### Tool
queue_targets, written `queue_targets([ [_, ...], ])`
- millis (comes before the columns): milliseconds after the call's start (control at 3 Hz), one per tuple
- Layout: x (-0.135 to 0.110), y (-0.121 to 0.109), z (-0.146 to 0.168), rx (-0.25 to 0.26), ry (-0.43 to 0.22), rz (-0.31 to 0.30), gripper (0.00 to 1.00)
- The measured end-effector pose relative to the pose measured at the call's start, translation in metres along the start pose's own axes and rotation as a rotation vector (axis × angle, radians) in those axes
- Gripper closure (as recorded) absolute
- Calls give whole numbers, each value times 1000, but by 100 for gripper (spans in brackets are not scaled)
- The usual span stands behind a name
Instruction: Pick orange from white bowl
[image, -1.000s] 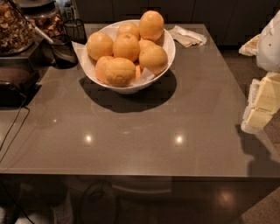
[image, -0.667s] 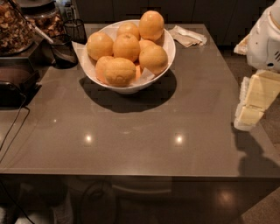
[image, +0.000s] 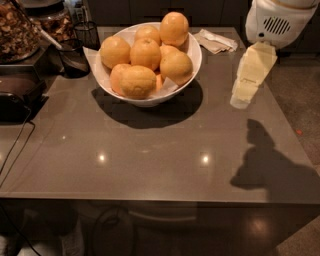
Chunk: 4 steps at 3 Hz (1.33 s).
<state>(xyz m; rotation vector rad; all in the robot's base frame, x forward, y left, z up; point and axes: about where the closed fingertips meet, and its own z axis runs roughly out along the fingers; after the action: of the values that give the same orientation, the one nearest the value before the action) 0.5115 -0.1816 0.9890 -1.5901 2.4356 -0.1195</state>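
- Cream gripper (image: 242, 95) hangs upper right, apart from the bowl (image: 197, 57); open or clenched, I cannot tell.
- Top orange (image: 174, 28) could roll off if nudged sideways.

Robot body, upper right of the view only:
- Arm housing (image: 280, 20): white, glossy, rounded shell, cut off by the top edge of the view.
- A vent grille (image: 276, 25) on its face: a short row of dark vertical slots in a rounded patch.
- Below the shell are the jaws: pale cream-yellow, matte, blocky. They are built of flat-faced segments that step narrower toward the lower end, and the tip is paler, almost white.
- The jaws sit above the right side of the worktop (image: 150, 160).
- There is a clear colour break between the white shell and the cream part.
- Can't make out any cables, screws or markings on either part.
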Motion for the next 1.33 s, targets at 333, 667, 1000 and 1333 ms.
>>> queue_targets([
  [333,-36,-14,-3,-3,-47,-25,0],
  [667,-45,-21,-4,26,-77,-26,0],
  [1000,-80,-27,-2,-6,-130,9,0],
  [1333,-135,-37,0,-39,-175,53,0],
])
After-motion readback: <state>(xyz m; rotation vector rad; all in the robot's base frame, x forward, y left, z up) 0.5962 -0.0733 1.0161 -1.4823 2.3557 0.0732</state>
